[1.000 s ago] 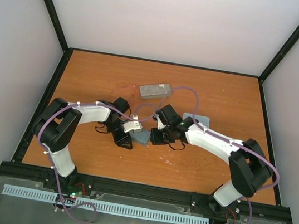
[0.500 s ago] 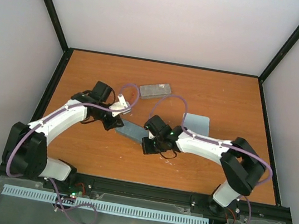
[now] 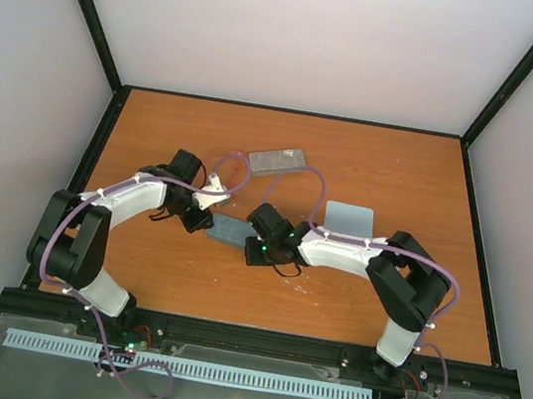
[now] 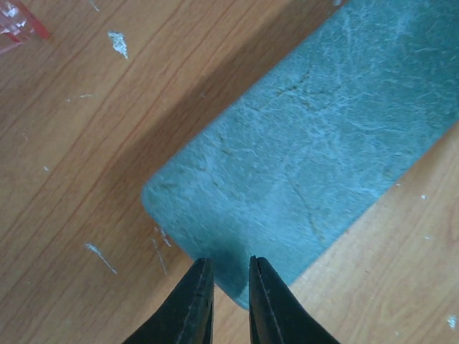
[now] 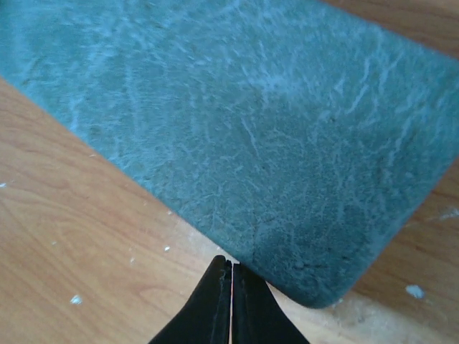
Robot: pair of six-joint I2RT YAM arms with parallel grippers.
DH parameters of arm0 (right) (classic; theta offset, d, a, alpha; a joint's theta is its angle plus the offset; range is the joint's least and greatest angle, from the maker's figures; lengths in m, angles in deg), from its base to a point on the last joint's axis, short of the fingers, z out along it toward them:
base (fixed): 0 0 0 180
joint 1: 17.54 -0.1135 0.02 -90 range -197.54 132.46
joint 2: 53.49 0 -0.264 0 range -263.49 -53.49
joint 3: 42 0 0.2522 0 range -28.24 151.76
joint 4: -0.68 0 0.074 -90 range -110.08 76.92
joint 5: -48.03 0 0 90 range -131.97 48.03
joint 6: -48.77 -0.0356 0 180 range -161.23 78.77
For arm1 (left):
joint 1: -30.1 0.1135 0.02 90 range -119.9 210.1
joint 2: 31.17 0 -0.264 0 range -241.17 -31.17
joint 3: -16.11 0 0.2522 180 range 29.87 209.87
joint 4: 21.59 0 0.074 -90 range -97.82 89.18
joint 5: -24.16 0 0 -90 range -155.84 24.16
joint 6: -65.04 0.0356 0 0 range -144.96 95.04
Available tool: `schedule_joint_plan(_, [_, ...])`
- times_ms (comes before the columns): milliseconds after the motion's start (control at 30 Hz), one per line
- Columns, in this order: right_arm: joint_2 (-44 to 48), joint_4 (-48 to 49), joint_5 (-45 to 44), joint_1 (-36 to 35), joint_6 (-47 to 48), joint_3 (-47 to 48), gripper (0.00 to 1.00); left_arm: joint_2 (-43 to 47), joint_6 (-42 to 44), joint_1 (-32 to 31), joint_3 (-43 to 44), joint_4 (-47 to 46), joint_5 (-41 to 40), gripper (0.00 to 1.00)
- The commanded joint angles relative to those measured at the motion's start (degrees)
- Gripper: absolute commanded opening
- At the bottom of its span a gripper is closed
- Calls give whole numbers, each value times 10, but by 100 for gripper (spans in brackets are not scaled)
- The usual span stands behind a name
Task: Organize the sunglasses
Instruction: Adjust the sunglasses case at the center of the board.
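both arms have shifted in the last second: your left gripper [image 4: 228,259] has swung out from the middle of the table [image 3: 403,160] to the left end of the blue-grey case [image 3: 227,231], and your right gripper [image 5: 231,259] has slid leftward to the case's other end. the case itself still lies about where it did, flat on the wood between the two grippers.

on the left wrist view your fingers stand a sliver apart. their tips sit right at a rounded near corner of the case, and its edge shows in the gap — whether they actually pinch that edge, you cannot tell. on the right wrist view your fingers are pressed tight together with nothing between them, tips just at the case's near edge beside another rounded corner.

the sunglasses [image 4: 18,21] show only as a scrap of red-pink see-through frame in the top left corner of the left wrist view, on the wood and well apart from the case. from the top view you cannot make them out.

a second, grey case [image 3: 277,162] lies further back, tilted and apart from both arms. a pale blue cloth [image 3: 349,218] lies flat just behind your right forearm — white specks [image 4: 118,43] dot the wood near the case.
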Motion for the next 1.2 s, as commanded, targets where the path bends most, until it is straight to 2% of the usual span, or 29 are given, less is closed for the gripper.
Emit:
schedule_joint_plan(0, [-32, 17, -22, -3, -14, 9, 3, -22, 12, 7, 28, -35, 0, 17])
schedule_joint_plan(300, [-47, 39, -25, 41, -17, -14, 3, -26, 16, 13, 44, -38, 13, 17])
schedule_joint_plan(633, [-64, 13, -14, 113, 42, 18, 3, -29, 20, 18, 22, -49, 12, 17])
schedule_joint_plan(833, [-92, -25, -10, 119, 77, 76, 7, -63, 15, 18, 16, -52, 32, 17])
schedule_joint_plan(1167, [-114, -46, 2, 118, 89, 111, 4, -102, 0, 17, 12, -63, 78, 16])
